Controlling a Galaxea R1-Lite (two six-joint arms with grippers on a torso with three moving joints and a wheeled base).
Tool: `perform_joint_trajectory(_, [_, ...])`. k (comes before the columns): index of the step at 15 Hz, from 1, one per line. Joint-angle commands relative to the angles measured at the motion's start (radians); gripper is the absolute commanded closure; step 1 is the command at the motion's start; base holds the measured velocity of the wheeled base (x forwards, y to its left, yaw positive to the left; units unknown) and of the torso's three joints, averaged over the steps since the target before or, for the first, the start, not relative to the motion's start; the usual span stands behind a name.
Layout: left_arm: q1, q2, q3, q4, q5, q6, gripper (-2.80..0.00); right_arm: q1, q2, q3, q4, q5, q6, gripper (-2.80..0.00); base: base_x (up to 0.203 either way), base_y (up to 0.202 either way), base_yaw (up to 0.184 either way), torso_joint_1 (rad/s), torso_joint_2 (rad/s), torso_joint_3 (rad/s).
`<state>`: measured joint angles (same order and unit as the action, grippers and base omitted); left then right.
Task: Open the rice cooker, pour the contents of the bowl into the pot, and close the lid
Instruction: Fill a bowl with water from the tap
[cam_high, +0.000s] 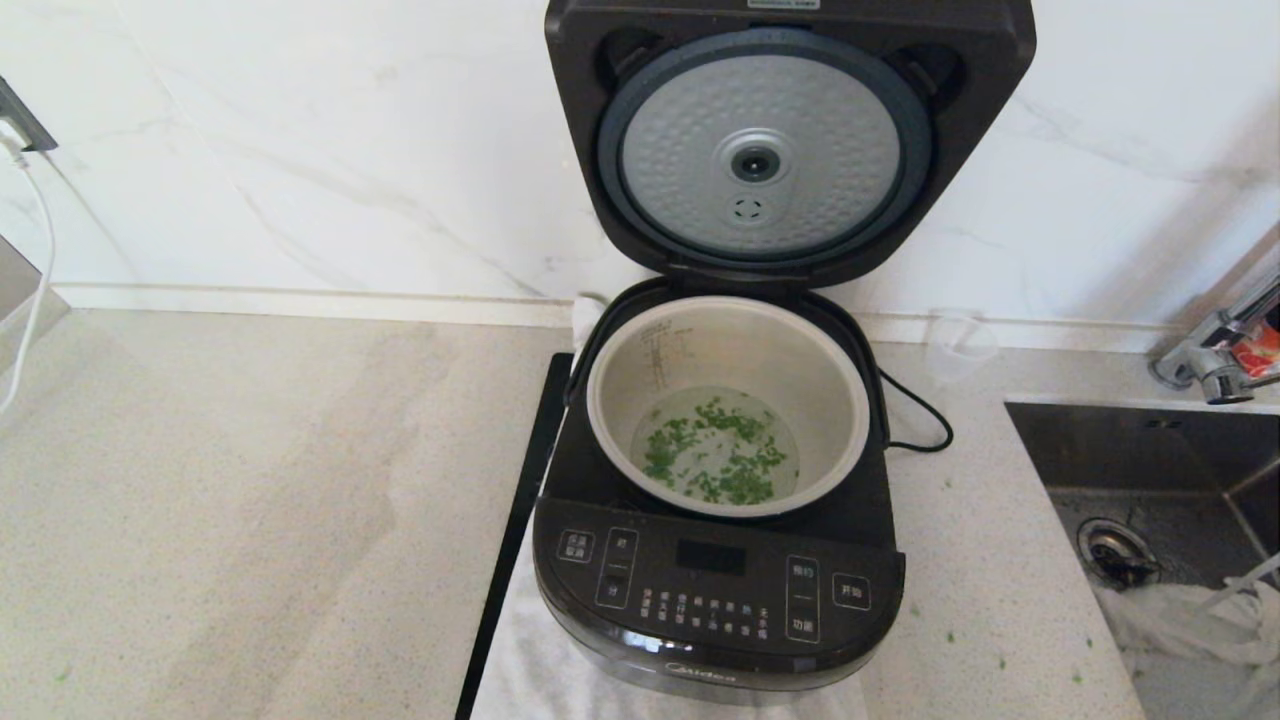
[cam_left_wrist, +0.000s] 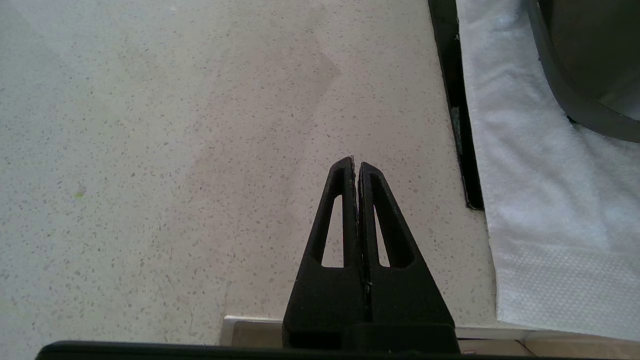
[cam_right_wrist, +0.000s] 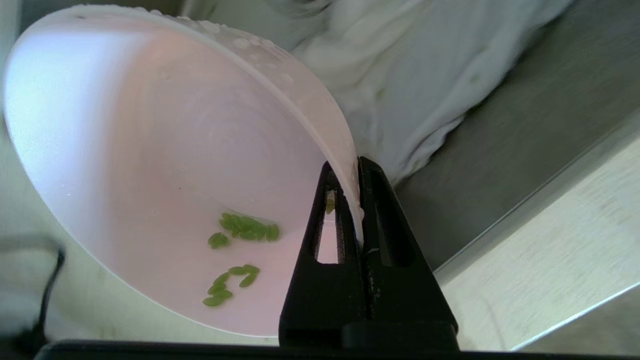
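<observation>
**Cooker open with greens in the pot, bowl tipped in the right pincer**

A pale speckled stone tabletop (cam_high: 250, 500) runs up to a white marble wall, with a steel sink (cam_high: 1150, 480) sunk into it on the robot's right. The rice cooker (cam_high: 715, 580) stands on a white cloth (cam_left_wrist: 540, 200) near the middle, its lid (cam_high: 790, 140) hinged fully upright so the dimpled silver inner plate faces forward. The pot (cam_high: 728, 400) sits inside the cooker body, and chopped green bits (cam_high: 715, 462) float in a little clear water on its bottom. A black cord (cam_high: 915, 420) trails from the cooker's right side, and a clear plastic cup (cam_high: 958, 345) stands by the wall near it.

In the right wrist view, the right pincer (cam_right_wrist: 357, 167) is clamped on the rim of the pale pink bowl (cam_right_wrist: 165, 170), one finger inside and one outside. The bowl is tipped well over, with a few green bits clinging to its inner wall, and it hangs above the sink edge and a crumpled white cloth (cam_right_wrist: 425, 75).

The left pincer (cam_left_wrist: 356, 165) hovers over bare tabletop left of the cooker, fingers pressed together on nothing.
</observation>
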<state>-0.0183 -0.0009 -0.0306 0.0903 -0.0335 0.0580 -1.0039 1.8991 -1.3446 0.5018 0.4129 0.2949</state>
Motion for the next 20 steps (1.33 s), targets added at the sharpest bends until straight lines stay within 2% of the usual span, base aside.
perform_joint_trajectory(1, [0.0, -0.001, 0.0, 0.0, 0.0, 0.0, 0.0, -0.066, 0.127, -0.086, 0.004, 0.025, 0.003, 0.0, 0.0, 0.0, 0.0, 0.0, 0.0, 0.0])
perform_joint_trajectory(6, [0.0, -0.001, 0.0, 0.0, 0.0, 0.0, 0.0, -0.107, 0.215, -0.211, 0.01, 0.093, 0.033, 0.0, 0.0, 0.0, 0.0, 0.0, 0.0, 0.0])
perform_joint_trajectory(12, [0.0, -0.001, 0.0, 0.0, 0.0, 0.0, 0.0, -0.089, 0.276, -0.293, 0.01, 0.098, 0.096, 0.0, 0.0, 0.0, 0.0, 0.0, 0.0, 0.0])
perform_joint_trajectory(18, [0.0, -0.001, 0.0, 0.0, 0.0, 0.0, 0.0, -0.076, 0.265, -0.291, 0.017, 0.098, 0.099, 0.0, 0.0, 0.0, 0.0, 0.0, 0.0, 0.0])
perform_joint_trajectory(20, [0.0, -0.001, 0.0, 0.0, 0.0, 0.0, 0.0, -0.067, 0.23, -0.282, 0.059, 0.107, 0.088, 0.0, 0.0, 0.0, 0.0, 0.0, 0.0, 0.0])
